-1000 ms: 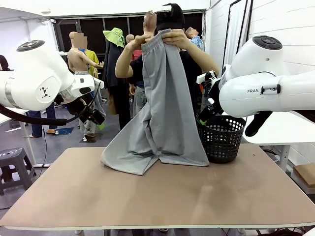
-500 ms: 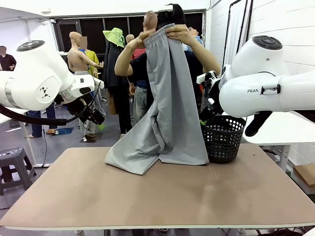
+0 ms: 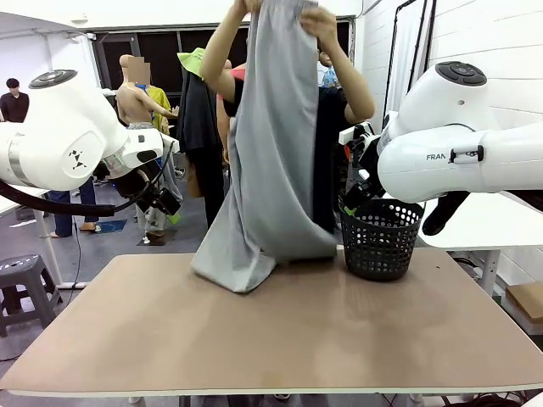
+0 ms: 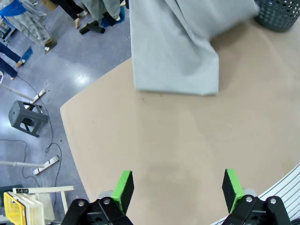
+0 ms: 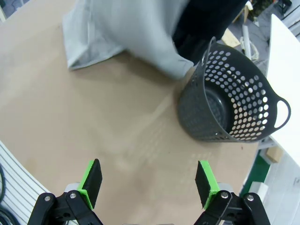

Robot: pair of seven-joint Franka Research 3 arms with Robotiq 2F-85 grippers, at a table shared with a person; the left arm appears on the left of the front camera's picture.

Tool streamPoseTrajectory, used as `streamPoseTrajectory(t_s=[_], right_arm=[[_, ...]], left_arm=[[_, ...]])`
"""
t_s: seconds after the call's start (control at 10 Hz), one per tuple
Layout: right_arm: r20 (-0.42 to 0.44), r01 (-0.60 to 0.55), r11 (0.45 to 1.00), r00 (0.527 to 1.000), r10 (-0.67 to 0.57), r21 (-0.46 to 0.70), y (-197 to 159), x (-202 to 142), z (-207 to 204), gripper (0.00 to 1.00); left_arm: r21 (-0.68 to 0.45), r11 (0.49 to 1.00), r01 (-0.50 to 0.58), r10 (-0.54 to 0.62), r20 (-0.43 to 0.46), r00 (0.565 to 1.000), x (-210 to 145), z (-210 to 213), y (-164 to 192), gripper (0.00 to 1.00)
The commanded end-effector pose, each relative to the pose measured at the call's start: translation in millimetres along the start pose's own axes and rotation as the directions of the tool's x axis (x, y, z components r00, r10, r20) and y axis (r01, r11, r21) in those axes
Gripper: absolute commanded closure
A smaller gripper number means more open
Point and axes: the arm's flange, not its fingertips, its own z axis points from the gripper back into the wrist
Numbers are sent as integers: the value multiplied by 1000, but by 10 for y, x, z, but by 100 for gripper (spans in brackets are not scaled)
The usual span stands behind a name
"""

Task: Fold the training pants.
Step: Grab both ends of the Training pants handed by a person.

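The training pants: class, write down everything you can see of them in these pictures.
The training pants are plain light grey, of soft fabric, and hang long with loose folds. A person's hands hold their top high above the table. One leg end lies spread on its far part, the other is lifted off it, beside the black mesh basket. Whether they touch the basket cannot be told.

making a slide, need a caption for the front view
Person holds grey pants high, one leg end resting on the table, the other lifted, beside a black basket.
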Motion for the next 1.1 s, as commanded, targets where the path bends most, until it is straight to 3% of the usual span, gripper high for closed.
streamPoseTrajectory(t_s=[0.0,1.0], right_arm=[[1,-8,1000,1000,8,1,-8,5,7,0],[1,-8,1000,1000,8,1,-8,5,7,0]], left_arm=[[-11,1000,2,-2,2,1000,2,-3,1,0],[-11,1000,2,-2,2,1000,2,-3,1,0]])
